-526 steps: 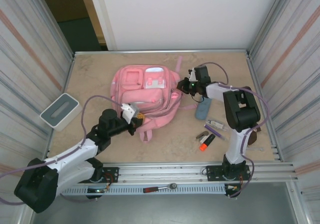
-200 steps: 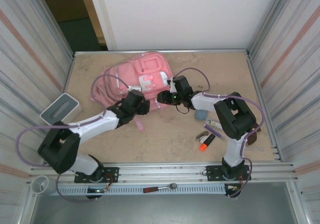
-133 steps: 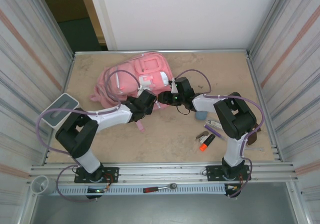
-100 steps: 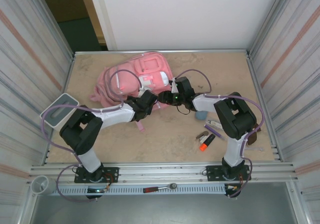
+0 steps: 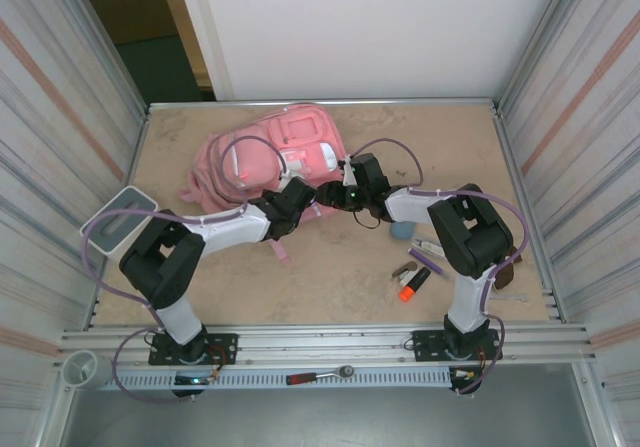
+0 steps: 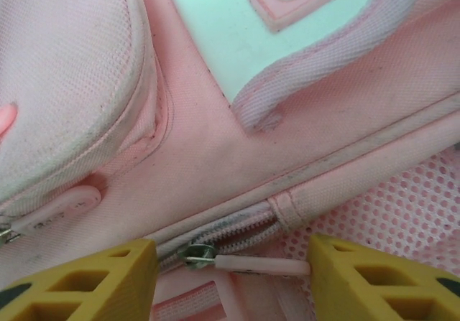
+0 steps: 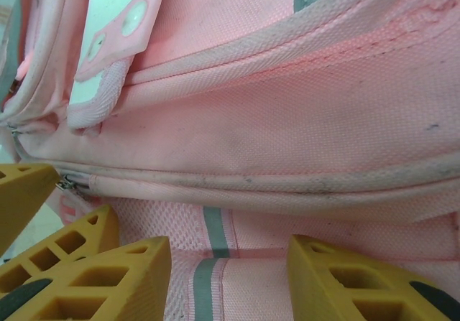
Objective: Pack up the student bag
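Note:
The pink student bag [image 5: 262, 157] lies at the back middle of the table, front pockets up. My left gripper [image 5: 301, 196] is at its near right edge. In the left wrist view its yellow fingers [image 6: 86, 281] stand open on either side of a pink zip pull [image 6: 259, 265]; the right finger touches the pull's tip. The pull's metal slider [image 6: 198, 253] sits at the end of a zip. My right gripper [image 5: 334, 195] meets the bag from the right and is part open at a fold of its side fabric [image 7: 230, 278] with a teal stripe.
A grey-white box [image 5: 120, 217] lies at the left wall. A blue-grey case [image 5: 402, 229], an orange marker [image 5: 413, 285] and small items [image 5: 430, 251] lie right of the bag. A ratchet wrench [image 5: 320, 375] rests on the front rail. Metal walls close both sides.
My left arm has swung right along the bag's near edge, and its jaws have opened around the zip pull. The right arm and the bag have stayed put over the last second.

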You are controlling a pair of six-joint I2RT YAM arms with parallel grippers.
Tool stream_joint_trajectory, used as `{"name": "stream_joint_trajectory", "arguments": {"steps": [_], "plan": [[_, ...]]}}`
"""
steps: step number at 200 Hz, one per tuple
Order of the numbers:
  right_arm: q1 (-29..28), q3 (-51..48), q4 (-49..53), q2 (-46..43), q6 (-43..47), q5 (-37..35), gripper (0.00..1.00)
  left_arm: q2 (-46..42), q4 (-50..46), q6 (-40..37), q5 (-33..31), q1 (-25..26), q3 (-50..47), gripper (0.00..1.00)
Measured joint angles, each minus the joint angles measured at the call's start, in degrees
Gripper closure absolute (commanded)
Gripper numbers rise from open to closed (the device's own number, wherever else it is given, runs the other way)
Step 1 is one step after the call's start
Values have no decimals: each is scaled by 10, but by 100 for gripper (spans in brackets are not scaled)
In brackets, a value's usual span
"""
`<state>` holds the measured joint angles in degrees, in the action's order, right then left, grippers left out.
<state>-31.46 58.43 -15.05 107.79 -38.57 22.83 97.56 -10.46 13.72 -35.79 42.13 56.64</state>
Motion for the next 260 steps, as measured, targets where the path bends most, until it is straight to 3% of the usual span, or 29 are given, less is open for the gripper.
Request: {"name": "stream_joint_trajectory", "arguments": {"steps": [92,180,260], "plan": [[1,0,-3,9,0,5,55,-8,0,7,8,0,-15,61],[4,0,-10,17,0,11,54,-9,19,22,66,-24,-25,86],[3,5,4,17,0,3,54,-40,43,37,84,-24,-57,100]]}}
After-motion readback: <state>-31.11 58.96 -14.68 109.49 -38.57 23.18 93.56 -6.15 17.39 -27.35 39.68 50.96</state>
